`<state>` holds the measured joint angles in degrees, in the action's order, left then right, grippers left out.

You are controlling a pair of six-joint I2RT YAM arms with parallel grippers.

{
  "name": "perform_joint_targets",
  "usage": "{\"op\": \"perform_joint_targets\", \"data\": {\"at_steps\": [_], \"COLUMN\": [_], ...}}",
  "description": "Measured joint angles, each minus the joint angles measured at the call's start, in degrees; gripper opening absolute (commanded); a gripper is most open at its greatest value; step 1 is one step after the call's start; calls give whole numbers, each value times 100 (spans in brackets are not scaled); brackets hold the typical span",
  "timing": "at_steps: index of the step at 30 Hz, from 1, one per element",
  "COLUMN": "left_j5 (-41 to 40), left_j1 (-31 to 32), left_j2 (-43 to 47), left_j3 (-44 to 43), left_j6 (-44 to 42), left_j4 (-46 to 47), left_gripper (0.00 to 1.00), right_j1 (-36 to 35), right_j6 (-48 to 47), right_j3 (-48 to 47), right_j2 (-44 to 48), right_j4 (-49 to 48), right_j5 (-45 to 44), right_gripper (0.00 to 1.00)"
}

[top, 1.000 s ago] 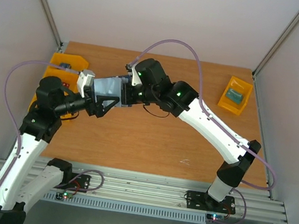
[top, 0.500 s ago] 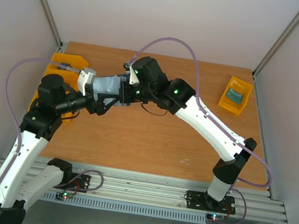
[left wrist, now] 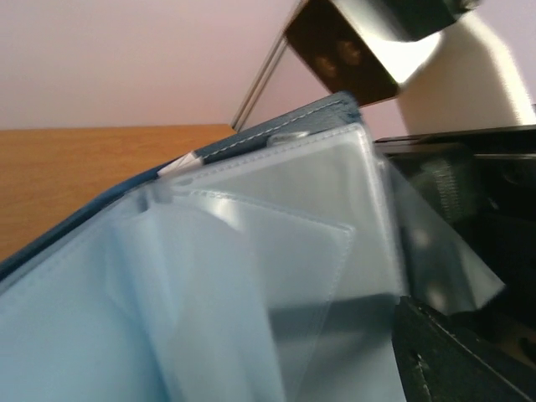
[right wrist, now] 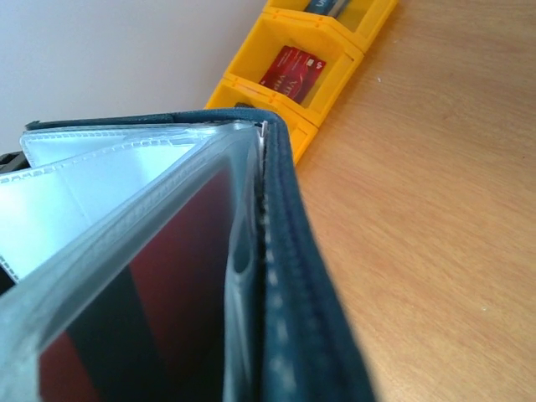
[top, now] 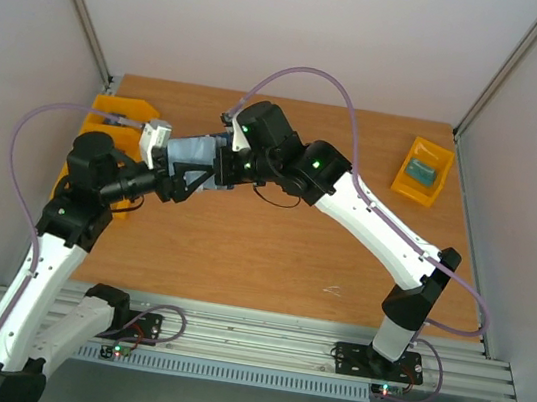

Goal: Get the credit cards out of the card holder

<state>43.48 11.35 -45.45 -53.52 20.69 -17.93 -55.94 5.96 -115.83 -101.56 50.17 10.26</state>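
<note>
Your left arm [top: 52,229] partly hides the yellow bin row [top: 131,105] at upper left; one compartment holds a red card [right wrist: 289,71]. Another bin [top: 404,188], upper right, holds something teal [top: 421,169]. The card holder [top: 189,156] hangs open left of centre, right end effector [top: 222,162] clamped on it; whether the left end effector [top: 187,179] grips it, you cannot tell.

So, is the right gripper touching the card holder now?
Touching: the top view shows the right gripper clamped on one end of the card holder.
</note>
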Motion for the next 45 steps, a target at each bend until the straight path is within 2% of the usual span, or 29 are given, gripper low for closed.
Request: {"op": "perform_joint_targets", "data": {"at_steps": [2, 9, 14, 23, 25, 30, 32, 45], "left_j5": [-98, -437, -306, 22, 17, -92, -188, -382], "left_j1": [2, 2, 2, 2, 2, -2, 0, 52], "left_j2": [-31, -105, -114, -144, -188, -203, -199, 76], "left_j3": [-7, -111, -122, -122, -120, -122, -120, -157], "left_j6": [-146, -527, -520, 407, 490, 332, 153, -319], "left_j4": [-144, -651, -660, -39, -28, -184, -289, -831], "left_gripper": [80, 99, 99, 99, 95, 67, 61, 61], "right_j1": [0, 7, -4, -144, -149, -149, -151, 96], "right_j6": [-31, -107, -105, -155, -179, -249, -275, -382], "right_j3": [0, -26, -96, -328, -330, -330, -321, 330], "right_j2": [0, 0, 0, -238, -254, -254, -254, 87], "right_j4": [9, 131, 219, 308, 330, 348, 321, -153], "right_j5": [-20, -157, -256, -494, -562, -579, -516, 295], "right_gripper": [1, 1, 1, 1, 1, 1, 1, 1]}}
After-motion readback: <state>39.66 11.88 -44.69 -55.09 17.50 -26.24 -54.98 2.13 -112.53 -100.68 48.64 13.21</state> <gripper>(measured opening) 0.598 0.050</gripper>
